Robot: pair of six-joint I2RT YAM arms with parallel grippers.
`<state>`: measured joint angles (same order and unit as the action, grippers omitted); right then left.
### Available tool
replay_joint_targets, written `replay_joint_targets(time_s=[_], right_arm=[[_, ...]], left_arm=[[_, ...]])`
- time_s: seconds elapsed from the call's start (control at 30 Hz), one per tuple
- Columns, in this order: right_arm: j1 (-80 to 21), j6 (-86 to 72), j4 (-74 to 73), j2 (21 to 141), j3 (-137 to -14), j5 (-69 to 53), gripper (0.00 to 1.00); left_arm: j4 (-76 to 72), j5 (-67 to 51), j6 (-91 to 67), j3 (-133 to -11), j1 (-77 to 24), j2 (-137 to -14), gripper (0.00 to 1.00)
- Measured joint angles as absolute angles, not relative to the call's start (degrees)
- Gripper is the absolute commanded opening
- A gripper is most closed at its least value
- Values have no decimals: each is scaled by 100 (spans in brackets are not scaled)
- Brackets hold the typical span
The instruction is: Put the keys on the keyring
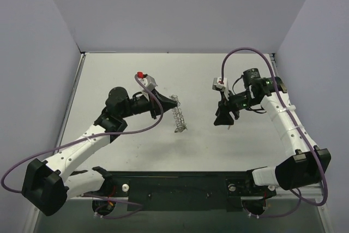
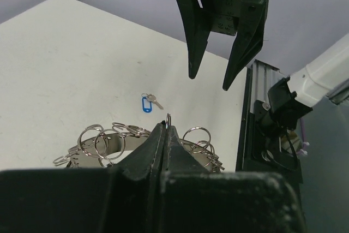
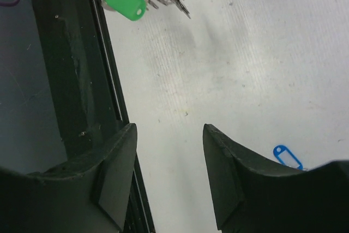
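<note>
Caught midway: green key point(image 3: 124, 1) on the keyring point(image 1: 179, 115), blue key point(image 2: 146, 104) left to thread.
At mid-table, hovering on the right with the right claw point(image 2: 209, 80) spread apart and gripping nothing, close by the blue key lying loose on the table point(image 2: 65, 53); on the left, dangling the keyring from the left claw point(image 2: 167, 126), pinched together on one of its small rings, with the green key hanging at its rim. Judged about half done, going by what shows. No container in view, farther back or anywhere.
</note>
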<state>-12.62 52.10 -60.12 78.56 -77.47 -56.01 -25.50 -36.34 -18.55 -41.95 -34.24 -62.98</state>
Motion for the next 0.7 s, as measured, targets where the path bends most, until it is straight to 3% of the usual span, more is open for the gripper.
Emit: replay_joint_targets(time_s=[0.33, 0.7], right_arm=[[-259, 4755, -5166, 7343, -6589, -6045, 57], [270, 4718, -4814, 7651, -6230, -6246, 56]], left_arm=[[-1503, -5295, -1275, -5199, -3030, -7212, 0], [-2047, -5730, -338, -4056, -3253, -6617, 0]])
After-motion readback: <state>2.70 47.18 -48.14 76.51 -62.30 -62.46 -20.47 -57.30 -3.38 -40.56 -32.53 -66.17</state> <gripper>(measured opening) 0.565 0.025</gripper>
